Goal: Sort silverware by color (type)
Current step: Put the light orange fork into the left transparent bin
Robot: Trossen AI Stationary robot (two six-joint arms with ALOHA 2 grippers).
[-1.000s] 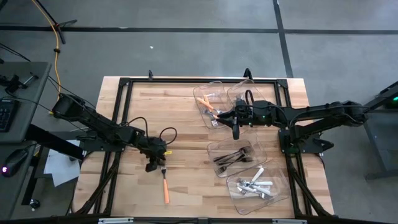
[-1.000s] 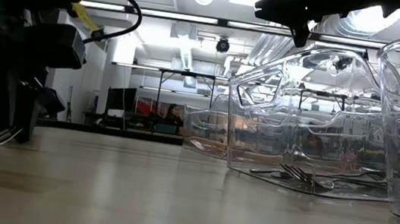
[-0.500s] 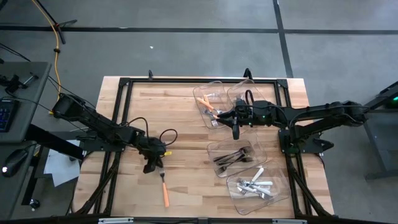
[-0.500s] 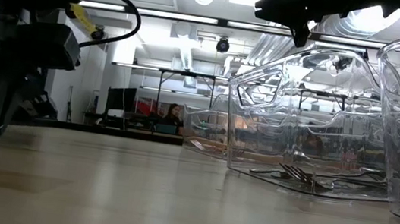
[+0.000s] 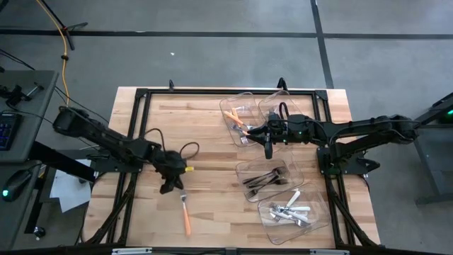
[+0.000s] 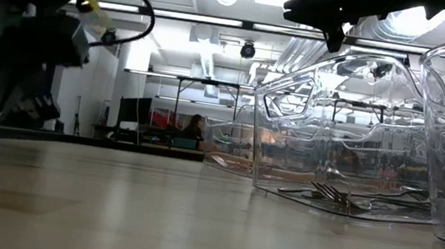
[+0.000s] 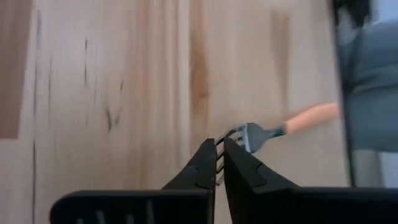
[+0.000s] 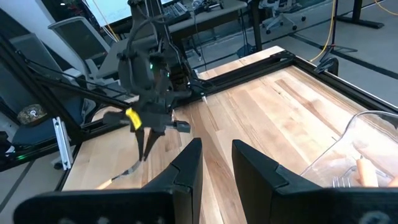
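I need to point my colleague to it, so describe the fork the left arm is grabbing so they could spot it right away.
On the wooden table, look to its left half, away from the clear bins. The left gripper is shut on the metal head of an orange-handled fork. It is the only piece of silverware lying outside a bin.

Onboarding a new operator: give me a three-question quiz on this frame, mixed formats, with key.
1. True or false: the left hand is shut on the head of the orange-handled fork.
2. Which bin holds the white-handled silverware? A) the one nearest the table's front edge B) the one under the right hand C) none
3. Fill in: the right hand hangs beside the bin of ____-handled pieces.

Key: 1 true. 2 A. 3 orange.
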